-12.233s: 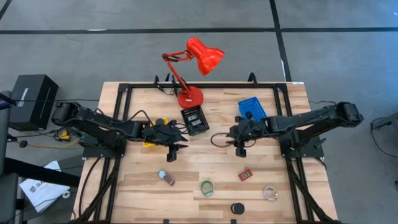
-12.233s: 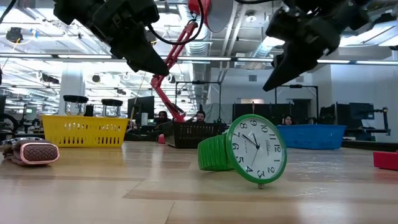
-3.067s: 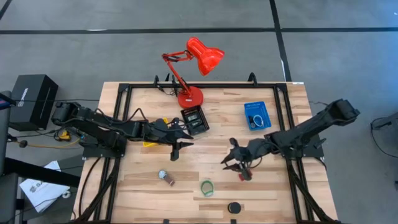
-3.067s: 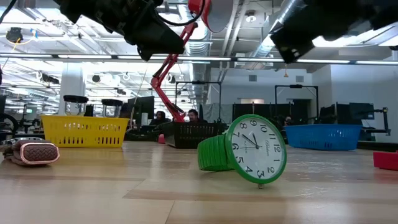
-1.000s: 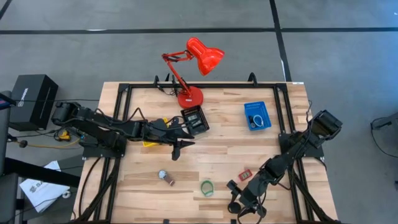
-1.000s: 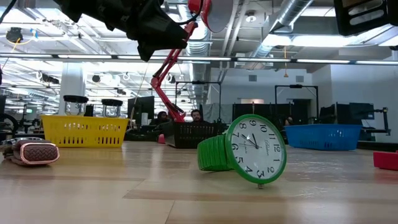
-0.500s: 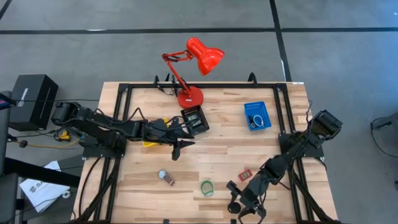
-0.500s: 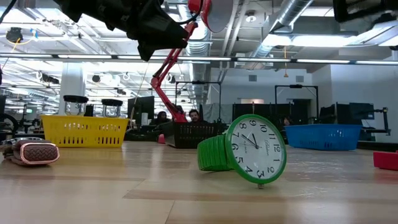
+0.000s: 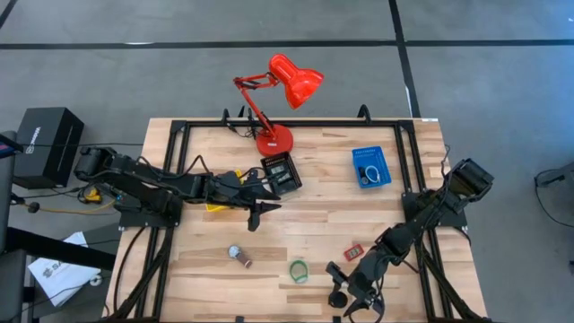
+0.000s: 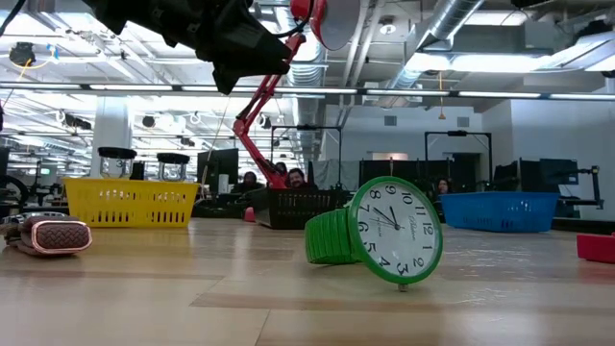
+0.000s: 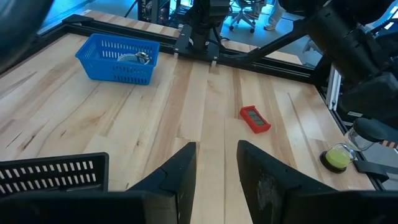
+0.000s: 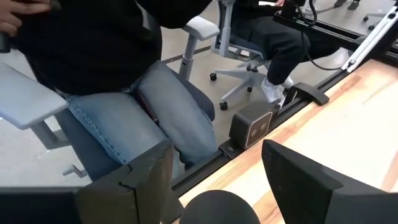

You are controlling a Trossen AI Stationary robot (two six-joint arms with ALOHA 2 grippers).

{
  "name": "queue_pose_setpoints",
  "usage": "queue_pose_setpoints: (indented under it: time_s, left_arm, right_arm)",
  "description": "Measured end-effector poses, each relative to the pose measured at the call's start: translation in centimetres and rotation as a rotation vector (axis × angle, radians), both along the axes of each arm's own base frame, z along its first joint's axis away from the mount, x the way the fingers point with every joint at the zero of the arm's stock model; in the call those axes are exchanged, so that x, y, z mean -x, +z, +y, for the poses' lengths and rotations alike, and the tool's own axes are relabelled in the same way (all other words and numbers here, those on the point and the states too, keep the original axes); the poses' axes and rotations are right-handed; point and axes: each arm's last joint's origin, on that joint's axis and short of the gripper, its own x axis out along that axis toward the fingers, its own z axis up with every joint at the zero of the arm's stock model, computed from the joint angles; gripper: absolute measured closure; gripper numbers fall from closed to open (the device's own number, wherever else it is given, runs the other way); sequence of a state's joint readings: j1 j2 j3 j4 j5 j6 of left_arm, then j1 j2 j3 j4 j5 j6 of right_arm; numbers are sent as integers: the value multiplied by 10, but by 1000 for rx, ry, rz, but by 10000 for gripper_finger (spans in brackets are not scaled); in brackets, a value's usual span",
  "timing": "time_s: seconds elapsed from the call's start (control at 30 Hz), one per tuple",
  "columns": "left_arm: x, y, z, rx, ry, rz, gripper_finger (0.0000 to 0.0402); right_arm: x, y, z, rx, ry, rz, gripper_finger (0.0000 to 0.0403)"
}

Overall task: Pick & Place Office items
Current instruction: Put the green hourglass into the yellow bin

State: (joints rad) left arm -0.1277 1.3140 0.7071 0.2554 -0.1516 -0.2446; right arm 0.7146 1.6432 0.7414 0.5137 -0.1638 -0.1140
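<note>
My right gripper [image 9: 348,289] hangs open at the table's near edge. Its fingers stand on either side of a sand timer with black round ends [image 12: 217,210] without touching it; the timer stands on the table. My left gripper [image 9: 254,218] waits left of centre, above the table, open by a narrow gap [image 11: 216,174] with nothing in it. A small red rectangular piece [image 9: 353,253], a green wristwatch [image 9: 298,270] and a small brown-strapped item [image 9: 239,256] lie on the near half of the table.
A blue tray [image 9: 369,166] with a ring-shaped item stands far right, a black tray [image 9: 279,172] at centre by the red lamp's base [image 9: 273,141], a yellow tray [image 9: 213,203] under my left arm. A seated person [image 12: 112,74] is just beyond the near edge.
My right gripper has moved across the table to the sand timer; the dark part of that arm at the top right of the low view has gone out of the picture. The timer stands about as before; the ring-shaped item is now in the blue tray, and the tray has shifted.
</note>
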Motion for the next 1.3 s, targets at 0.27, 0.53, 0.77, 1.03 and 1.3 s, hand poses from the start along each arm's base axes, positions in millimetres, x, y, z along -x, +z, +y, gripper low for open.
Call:
queue_pose_setpoints:
  time_s: [0.27, 0.53, 0.77, 1.03, 1.3]
  left_arm:
    - [0, 0, 0, 0, 0, 0, 291]
    - [0, 0, 0, 0, 0, 0, 291]
    - [0, 0, 0, 0, 0, 0, 291]
    - [0, 0, 0, 0, 0, 0, 291]
    - [0, 0, 0, 0, 0, 0, 292]
  right_arm:
    - [-4, 0, -4, -8, -25, 17, 138]
    - [-5, -12, -2, -27, -52, 92, 137]
    - [-5, -17, -2, -5, -54, 114, 137]
    - [-3, -18, -1, 8, -51, 127, 137]
    - [-3, -25, -1, 6, -70, 179, 137]
